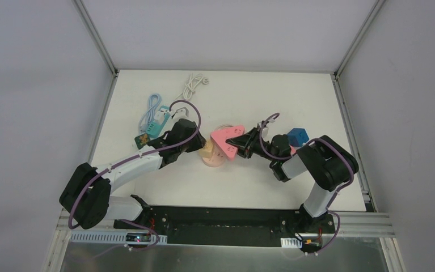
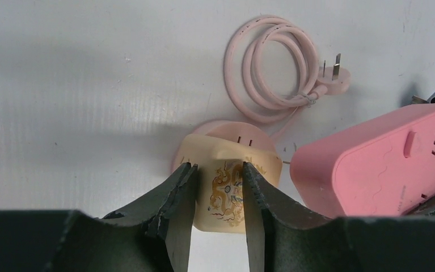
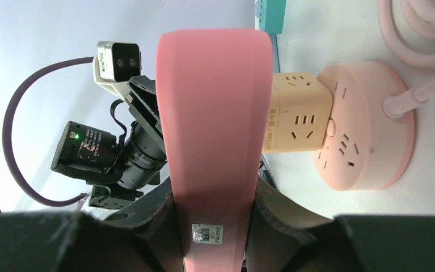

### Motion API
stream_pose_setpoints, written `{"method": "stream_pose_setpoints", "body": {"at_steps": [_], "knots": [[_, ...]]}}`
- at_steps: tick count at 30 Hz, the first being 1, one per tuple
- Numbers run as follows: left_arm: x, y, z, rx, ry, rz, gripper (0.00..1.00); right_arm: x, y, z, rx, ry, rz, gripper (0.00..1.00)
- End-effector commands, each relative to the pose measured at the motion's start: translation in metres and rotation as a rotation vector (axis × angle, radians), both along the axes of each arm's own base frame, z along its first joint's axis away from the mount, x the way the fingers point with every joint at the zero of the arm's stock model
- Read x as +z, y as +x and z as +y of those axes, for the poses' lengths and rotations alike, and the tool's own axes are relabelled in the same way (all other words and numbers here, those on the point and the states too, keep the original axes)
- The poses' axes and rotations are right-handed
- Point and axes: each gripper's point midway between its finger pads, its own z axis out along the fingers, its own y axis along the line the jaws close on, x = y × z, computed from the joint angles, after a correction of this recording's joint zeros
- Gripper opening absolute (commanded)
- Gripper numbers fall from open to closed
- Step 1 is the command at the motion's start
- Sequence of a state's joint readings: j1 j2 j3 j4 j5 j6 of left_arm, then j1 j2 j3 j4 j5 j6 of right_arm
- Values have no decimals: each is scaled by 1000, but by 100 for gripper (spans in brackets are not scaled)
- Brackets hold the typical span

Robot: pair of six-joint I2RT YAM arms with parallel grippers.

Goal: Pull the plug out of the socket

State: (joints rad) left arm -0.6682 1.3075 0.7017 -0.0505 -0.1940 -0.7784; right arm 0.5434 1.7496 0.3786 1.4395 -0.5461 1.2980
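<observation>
Centrally, the left gripper point(image 2: 219, 170) pinches the cream plug point(image 2: 227, 190) to pull it from the round pink socket point(image 3: 368, 113); the right gripper point(image 3: 212, 199) clamps a power strip point(image 3: 212, 102) clear.

Top camera: high at near edge, looking down on whole table point(image 1: 260, 96). Wrist cameras: close, facing each other across cream cube plug point(image 2: 226, 190), seen in all three.

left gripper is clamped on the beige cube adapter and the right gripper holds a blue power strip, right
No: the triangular plastic power strip in the right gripper is pink, not blue, as the right wrist view shows. The left gripper is clamped on the beige cube-shaped plastic adapter.
</observation>
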Motion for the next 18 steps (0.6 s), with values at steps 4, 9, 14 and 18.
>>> {"method": "stream_pose_setpoints", "body": {"at_steps": [4,9,14,18], "knots": [[-92,-132,80,-122,384,545,34,50,3,-16,-22,44,-222,0],[-66,-110,64,-145,355,482,35,50,12,-30,-59,-104,-233,0],[-39,-86,44,-166,318,417,39,55,17,-51,-120,-276,-204,0],[-20,-70,32,-182,304,376,43,62,33,-88,-254,-360,-208,0]]}}
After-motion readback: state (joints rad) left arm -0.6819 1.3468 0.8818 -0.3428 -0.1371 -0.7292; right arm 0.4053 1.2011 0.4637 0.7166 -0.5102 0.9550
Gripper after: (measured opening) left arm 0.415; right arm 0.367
